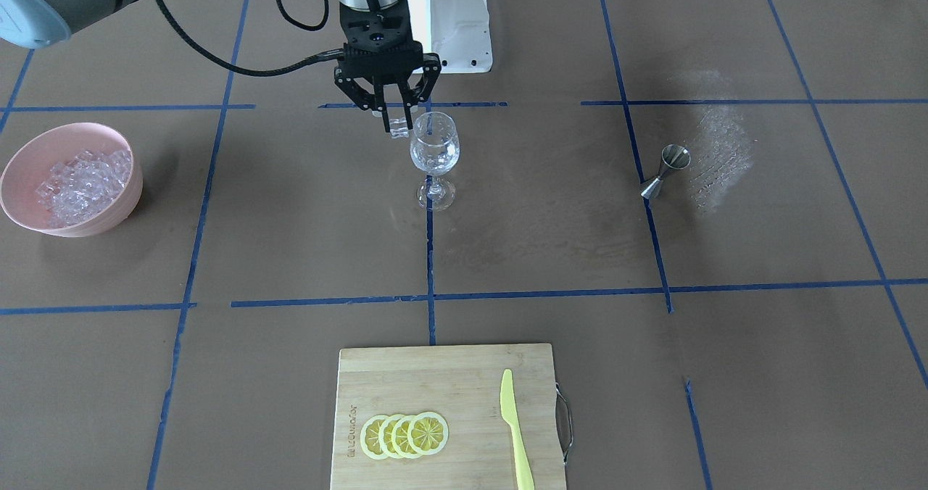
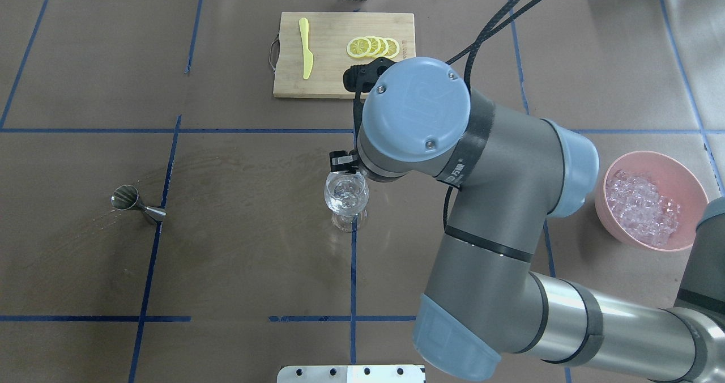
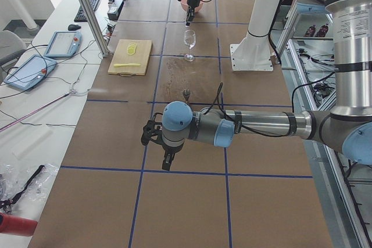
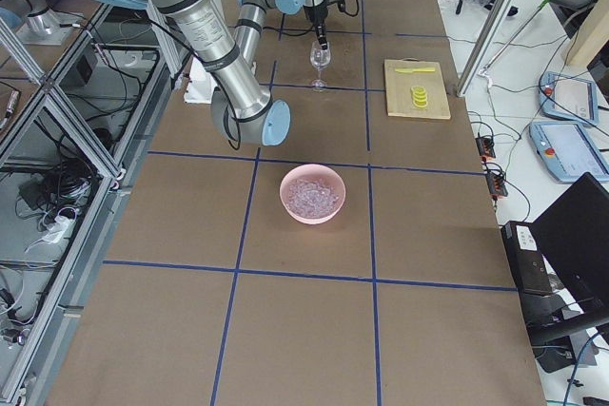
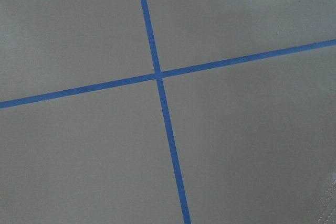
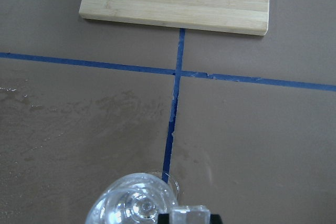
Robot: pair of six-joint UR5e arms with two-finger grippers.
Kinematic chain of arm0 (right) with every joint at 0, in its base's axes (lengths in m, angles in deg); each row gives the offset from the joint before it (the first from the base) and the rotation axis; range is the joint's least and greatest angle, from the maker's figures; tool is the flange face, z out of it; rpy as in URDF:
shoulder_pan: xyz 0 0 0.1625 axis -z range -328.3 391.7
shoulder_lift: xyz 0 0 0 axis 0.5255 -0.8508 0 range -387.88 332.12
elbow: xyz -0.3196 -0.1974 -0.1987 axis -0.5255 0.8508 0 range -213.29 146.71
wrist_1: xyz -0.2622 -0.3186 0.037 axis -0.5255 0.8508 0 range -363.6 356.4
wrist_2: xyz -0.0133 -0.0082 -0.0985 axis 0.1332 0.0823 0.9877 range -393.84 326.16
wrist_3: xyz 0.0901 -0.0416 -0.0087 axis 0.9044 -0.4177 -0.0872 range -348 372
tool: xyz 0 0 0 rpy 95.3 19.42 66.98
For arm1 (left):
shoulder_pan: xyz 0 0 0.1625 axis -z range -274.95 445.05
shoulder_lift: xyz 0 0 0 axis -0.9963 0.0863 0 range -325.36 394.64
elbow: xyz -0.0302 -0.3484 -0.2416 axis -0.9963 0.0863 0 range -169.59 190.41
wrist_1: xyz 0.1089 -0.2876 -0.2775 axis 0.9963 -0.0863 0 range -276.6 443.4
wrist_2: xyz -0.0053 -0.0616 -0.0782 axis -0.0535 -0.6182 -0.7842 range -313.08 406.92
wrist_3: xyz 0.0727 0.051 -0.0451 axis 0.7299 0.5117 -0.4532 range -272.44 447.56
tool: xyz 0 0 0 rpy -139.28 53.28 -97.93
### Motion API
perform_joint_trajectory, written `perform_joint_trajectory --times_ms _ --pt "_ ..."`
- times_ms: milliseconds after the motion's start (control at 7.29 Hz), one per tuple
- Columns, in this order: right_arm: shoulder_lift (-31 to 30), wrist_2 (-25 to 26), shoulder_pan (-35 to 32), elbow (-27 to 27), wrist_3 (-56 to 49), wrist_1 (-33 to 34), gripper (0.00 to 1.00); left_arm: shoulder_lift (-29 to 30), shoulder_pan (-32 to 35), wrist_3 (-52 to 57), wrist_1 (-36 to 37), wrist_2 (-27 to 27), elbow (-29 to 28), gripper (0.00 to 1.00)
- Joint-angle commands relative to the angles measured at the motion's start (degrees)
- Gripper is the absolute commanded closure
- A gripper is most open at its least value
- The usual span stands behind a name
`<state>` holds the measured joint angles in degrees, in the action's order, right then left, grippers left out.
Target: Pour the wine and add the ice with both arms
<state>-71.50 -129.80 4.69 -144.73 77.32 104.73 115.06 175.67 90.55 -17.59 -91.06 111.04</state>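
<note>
Brown table (image 1: 290,222), right hand (image 1: 396,120) pinching ice cube (image 1: 398,127)

— Anything legible?
— A raised "UR" on the joint cap (image 2: 416,105) of the right arm (image 2: 493,218). White print on the black band (image 2: 457,170) at the cap's five o'clock and the stamp (image 1: 352,430) on the cutting board (image 1: 435,378) are too small to read.

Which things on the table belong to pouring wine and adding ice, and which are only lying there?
For the job: right gripper, ice cube it holds, wine glass, jigger, pink bowl, ice inside.
Lying about: cutting board, lemon slices, yellow knife.
</note>
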Motion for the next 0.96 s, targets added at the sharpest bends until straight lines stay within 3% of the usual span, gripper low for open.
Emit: perform_joint_trajectory --times_ms 0,823 --pt "2.5 1.1 1.7 1.1 0.1 2.3 1.00 0.0 0.0 0.0 0.0 -0.1 -0.1 0.00" --pt "5.5 2.1 2.5 4.8 0.1 2.6 0.96 0.0 0.0 0.0 0.0 -0.1 -0.5 0.00"
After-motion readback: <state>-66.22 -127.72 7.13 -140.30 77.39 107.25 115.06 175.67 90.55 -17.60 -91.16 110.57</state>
